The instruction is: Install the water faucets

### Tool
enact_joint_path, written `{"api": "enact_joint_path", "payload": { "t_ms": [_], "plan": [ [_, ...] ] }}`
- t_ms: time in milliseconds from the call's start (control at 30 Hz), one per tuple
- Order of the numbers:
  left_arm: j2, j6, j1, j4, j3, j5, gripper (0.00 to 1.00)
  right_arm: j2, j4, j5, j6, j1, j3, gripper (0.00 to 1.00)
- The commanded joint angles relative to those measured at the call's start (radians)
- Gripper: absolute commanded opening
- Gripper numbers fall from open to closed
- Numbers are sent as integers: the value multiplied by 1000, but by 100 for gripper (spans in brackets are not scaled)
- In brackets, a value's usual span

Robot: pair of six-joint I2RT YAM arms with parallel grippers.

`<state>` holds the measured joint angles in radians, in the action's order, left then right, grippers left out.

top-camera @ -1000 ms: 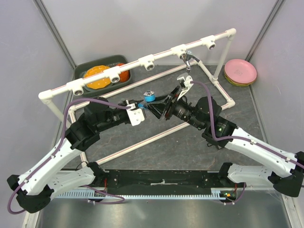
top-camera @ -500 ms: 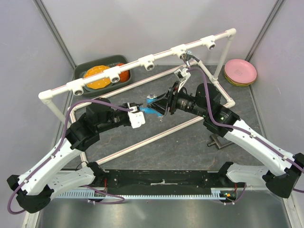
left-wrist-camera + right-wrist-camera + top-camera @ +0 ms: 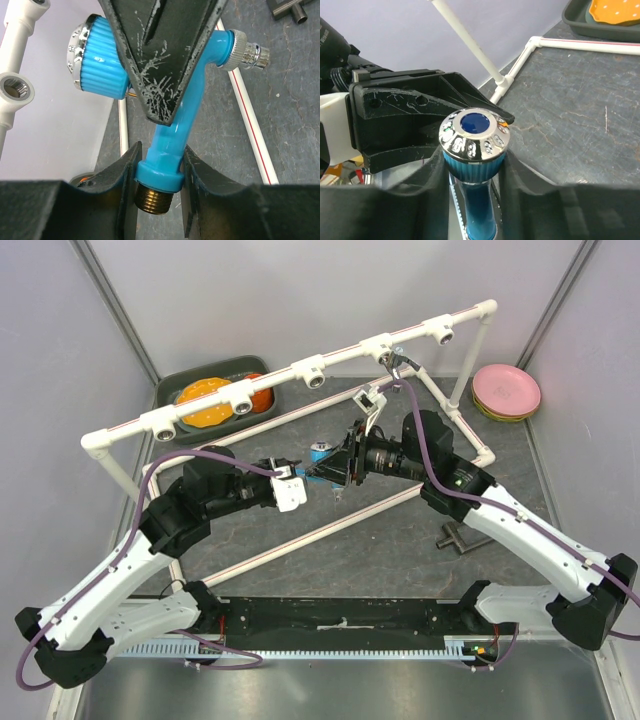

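Grey tabletop [image 3: 390,550], lilac walls [image 3: 250,300]; left tool [image 3: 159,165], right tool [image 3: 472,170] clamp faucet [image 3: 175,142].

Pale lavender walls [image 3: 250,300] are enclosing a dark grey mottled tabletop [image 3: 350,560], with slanting metal posts [image 3: 120,310] rising in both upper corners.

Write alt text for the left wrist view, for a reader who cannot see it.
A blue faucet is clamped at its collar between the left fingers, brass thread toward the camera. A scratched black right finger crosses its body, with the ribbed knob at upper left.
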<state>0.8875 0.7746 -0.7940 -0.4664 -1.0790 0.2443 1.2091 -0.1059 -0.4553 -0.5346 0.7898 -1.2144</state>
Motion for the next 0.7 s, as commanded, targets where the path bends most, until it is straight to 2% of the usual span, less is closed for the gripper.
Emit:
{"api": "enact_joint_path", "payload": {
  "t_ms": [0, 33, 100, 133, 233, 300, 500, 667],
  "plan": [
    [-7, 26, -7, 55, -19, -6, 9, -25, 9, -13, 1, -11, -34, 1],
    [-9, 22, -7, 67, -18, -26, 25, -28, 9, -6, 5, -12, -33, 0],
    [-18, 15, -7, 83, -15, -54, 41, -46, 9, 13, 28, -14, -24, 0],
    [-24, -1, -7, 95, -13, -97, 61, -54, 11, 26, 38, -12, -19, 0],
    [-33, -38, -7, 136, -18, -213, 80, -91, 17, 105, 93, -12, -5, 0],
    [-35, -70, -5, 146, -32, -297, 83, -123, 28, 177, 136, -12, 15, 0],
    [-32, -113, -4, 138, -90, -499, 86, -204, 136, 384, 226, -12, 107, 0],
    [-30, -91, 15, 101, -122, -692, 86, -243, 241, 443, 252, -12, 177, 0]
  ]
}}
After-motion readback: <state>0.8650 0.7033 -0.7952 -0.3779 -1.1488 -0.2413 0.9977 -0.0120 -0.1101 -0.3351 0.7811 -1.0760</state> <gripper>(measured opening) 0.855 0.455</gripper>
